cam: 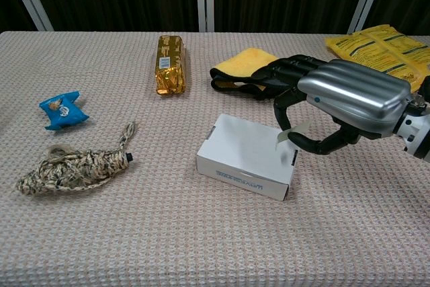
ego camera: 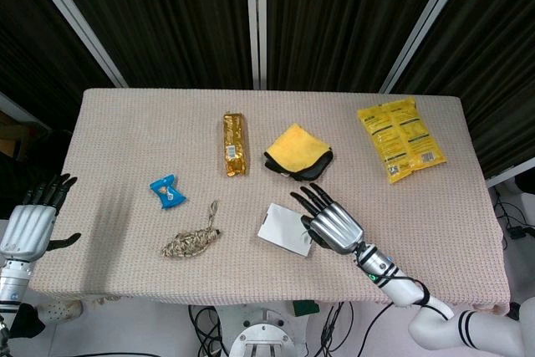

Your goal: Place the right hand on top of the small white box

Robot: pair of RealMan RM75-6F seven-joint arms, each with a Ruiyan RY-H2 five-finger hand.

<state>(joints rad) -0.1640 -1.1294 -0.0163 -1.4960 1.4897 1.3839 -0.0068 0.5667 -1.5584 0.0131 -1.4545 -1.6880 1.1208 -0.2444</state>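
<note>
The small white box [ego camera: 282, 228] [cam: 243, 154] lies flat near the table's front middle. My right hand [ego camera: 328, 221] [cam: 334, 102] hovers over the box's right end, palm down with fingers spread and slightly curled, holding nothing. In the chest view it hangs a little above the box and covers its right corner. Whether it touches the box is unclear. My left hand [ego camera: 32, 221] is off the table's left edge, open and empty, seen only in the head view.
A gold foil bar [ego camera: 234, 144], a yellow and black cloth [ego camera: 298, 153] and a yellow snack bag [ego camera: 399, 137] lie further back. A blue packet [ego camera: 167, 191] and a rope bundle [ego camera: 192, 241] sit to the left of the box.
</note>
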